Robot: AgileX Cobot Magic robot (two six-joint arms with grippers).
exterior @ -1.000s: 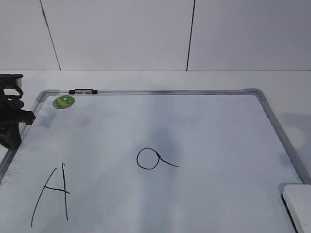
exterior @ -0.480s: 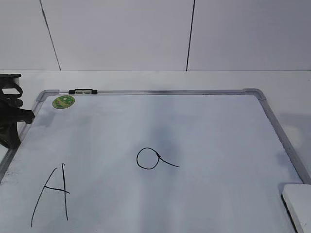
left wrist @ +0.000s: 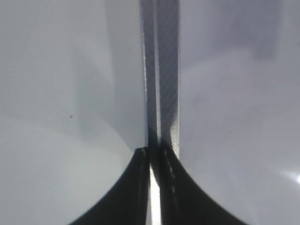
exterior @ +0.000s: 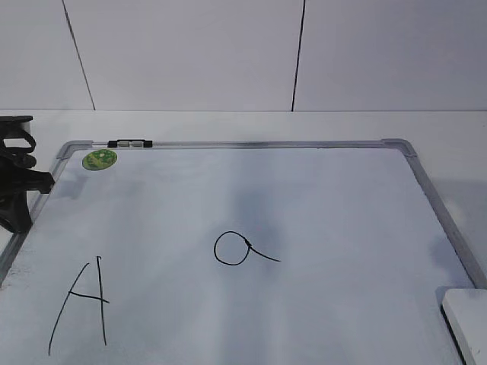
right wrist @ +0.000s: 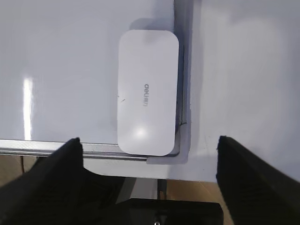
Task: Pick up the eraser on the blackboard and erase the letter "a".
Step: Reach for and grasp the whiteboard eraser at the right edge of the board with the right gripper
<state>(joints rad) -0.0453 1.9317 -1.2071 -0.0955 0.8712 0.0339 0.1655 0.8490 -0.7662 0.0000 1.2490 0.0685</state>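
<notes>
- 1 eraser (right wrist: 148, 92) lies flat in the blackboard (exterior: 304, 198) corner, touching its frame.
- Likely light, rigid, smooth plastic; best pinched across its long sides.
- Right gripper (right wrist: 149, 154) spread wide, empty; left gripper (left wrist: 154, 157) closed, empty.

my left arm (exterior: 17, 182) a tiny bit further out past the left edge of the blackboard (exterior: 426, 198) than a moment ago, the eraser (exterior: 468, 323) in the blackboard's near right corner showing just as much

Glossy plastic eraser (right wrist: 148, 92); metal-framed blackboard (exterior: 251, 144).
</notes>
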